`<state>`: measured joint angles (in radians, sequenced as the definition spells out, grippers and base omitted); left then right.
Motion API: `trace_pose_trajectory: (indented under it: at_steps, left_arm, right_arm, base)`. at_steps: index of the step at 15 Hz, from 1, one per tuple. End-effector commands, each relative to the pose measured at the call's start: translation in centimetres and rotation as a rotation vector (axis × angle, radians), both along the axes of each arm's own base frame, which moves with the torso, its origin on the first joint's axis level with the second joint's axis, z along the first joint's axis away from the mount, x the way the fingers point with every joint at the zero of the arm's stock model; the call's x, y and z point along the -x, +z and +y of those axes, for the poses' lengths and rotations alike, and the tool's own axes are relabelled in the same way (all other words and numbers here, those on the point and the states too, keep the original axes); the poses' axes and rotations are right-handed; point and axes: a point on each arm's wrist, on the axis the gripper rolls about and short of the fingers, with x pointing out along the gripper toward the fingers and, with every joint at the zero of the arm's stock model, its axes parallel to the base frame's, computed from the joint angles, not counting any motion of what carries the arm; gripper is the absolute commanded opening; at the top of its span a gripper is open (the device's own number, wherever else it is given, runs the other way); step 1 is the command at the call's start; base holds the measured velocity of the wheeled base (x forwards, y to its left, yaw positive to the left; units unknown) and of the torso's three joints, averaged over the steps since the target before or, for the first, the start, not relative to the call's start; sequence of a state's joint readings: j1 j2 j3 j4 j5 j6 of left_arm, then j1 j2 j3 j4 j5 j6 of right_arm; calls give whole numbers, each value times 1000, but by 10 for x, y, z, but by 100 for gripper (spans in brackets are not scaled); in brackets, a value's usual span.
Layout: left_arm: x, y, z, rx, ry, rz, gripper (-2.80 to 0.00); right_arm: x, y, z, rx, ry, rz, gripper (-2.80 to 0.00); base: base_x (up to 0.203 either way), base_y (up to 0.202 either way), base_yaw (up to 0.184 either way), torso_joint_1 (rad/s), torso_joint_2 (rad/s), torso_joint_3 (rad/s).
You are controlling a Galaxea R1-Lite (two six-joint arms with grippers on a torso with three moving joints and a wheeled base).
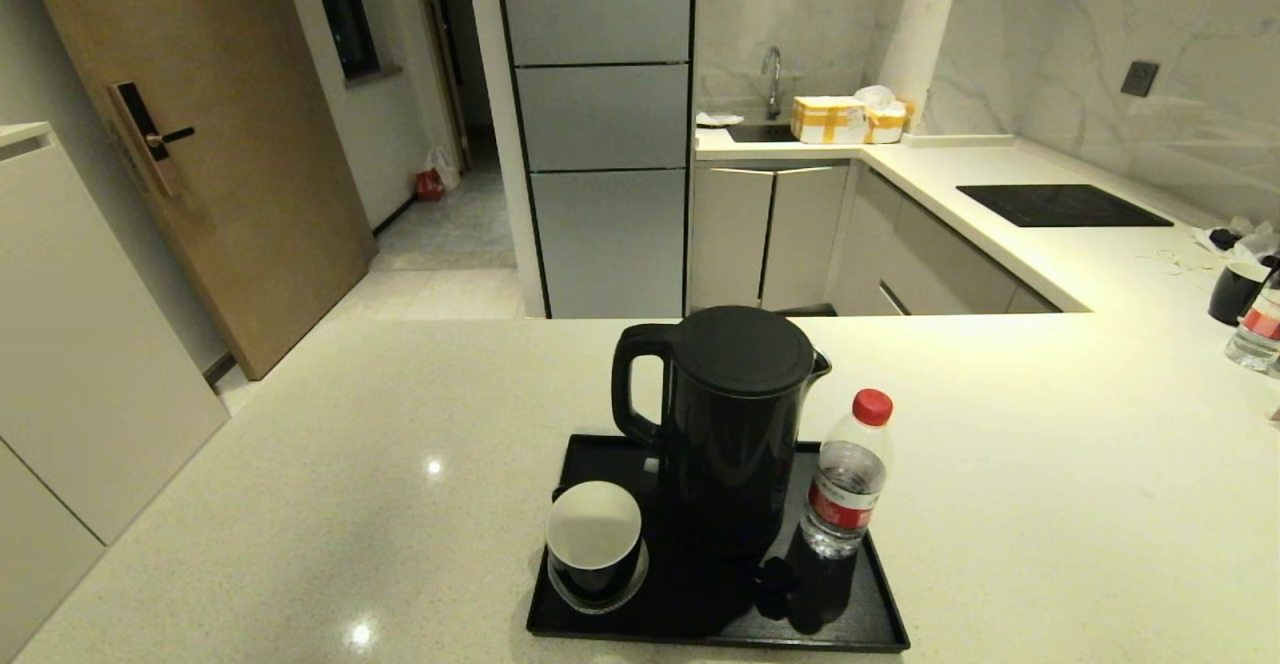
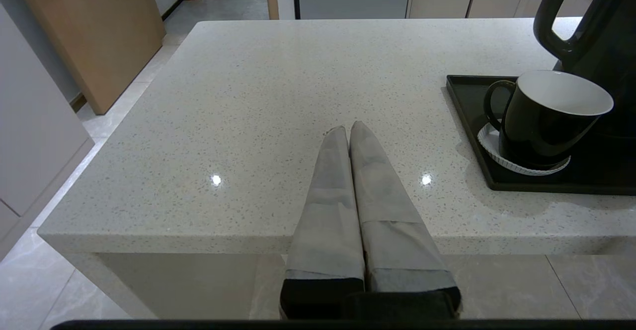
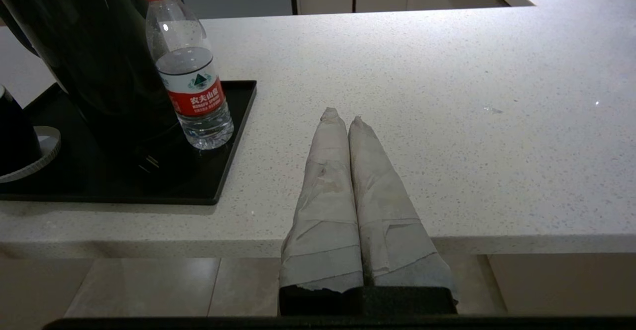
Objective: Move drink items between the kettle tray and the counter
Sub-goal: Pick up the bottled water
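Counter (image 1: 300,504) of pale speckled stone carries everything. Farthest left, the left gripper (image 2: 349,130) hangs over the near edge, apart from the tray, its taped fingers (image 2: 330,191) pressed together on nothing. Next comes the tray (image 1: 870,594), flat and black. On its left end sits a black cup (image 1: 594,540) with a white inside, resting on a small white coaster (image 2: 492,143). Behind and right of the cup stands the kettle (image 1: 735,424), upright, lid on, handle turned left. Just right of the kettle, the bottle (image 1: 845,479) stands upright on the tray's right end, red cap on. Farther right, the right gripper (image 3: 340,119) hangs over the counter's near edge beside the tray, fingers (image 3: 325,191) closed together and empty.
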<state>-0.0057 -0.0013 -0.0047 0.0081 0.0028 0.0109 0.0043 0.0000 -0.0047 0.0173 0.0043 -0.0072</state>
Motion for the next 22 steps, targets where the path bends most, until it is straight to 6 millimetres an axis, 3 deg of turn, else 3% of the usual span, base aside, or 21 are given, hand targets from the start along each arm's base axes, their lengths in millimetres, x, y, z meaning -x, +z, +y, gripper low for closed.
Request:
trace_pose_trajectory:
  at_steps: [1,3,7,8,9,11,13,19,22]
  left_arm:
    - [0,0,0,0,0,-1,-280]
    - [0,0,0,0,1,0,-280]
    - [0,0,0,0,1,1,-280]
    - [0,0,0,0,1,-1,-280]
    - [0,0,0,0,1,1,-280]
    - [0,0,0,0,1,-1,-280]
    - [0,0,0,0,1,-1,-280]
    - [0,0,0,0,1,-1,-280]
    - [0,0,0,0,1,1,-280]
  right_arm:
    - [0,1,0,13,3,-2,-280]
    - [2,23,0,-26,22,-29,-280]
    - [13,155,1,-235,121,-156,-280]
    - [8,171,2,-265,155,-94,-280]
    - [5,172,3,-281,169,44,-280]
    - [-7,156,4,-304,156,505,-280]
    - [-26,141,6,-307,166,780,-280]
    - [-160,74,15,-241,252,1039,-280]
    - [-209,41,28,-197,314,1030,-280]
  base:
    - [0,0,0,0,0,0]
    - [0,0,0,0,0,0]
    - [0,0,0,0,0,0]
    - [0,0,0,0,0,0]
    - [0,0,0,0,0,0]
    - [0,0,0,0,0,0]
    - [0,0,0,0,0,0]
    - [0,0,0,0,0,0]
    - [0,0,0,0,0,0]
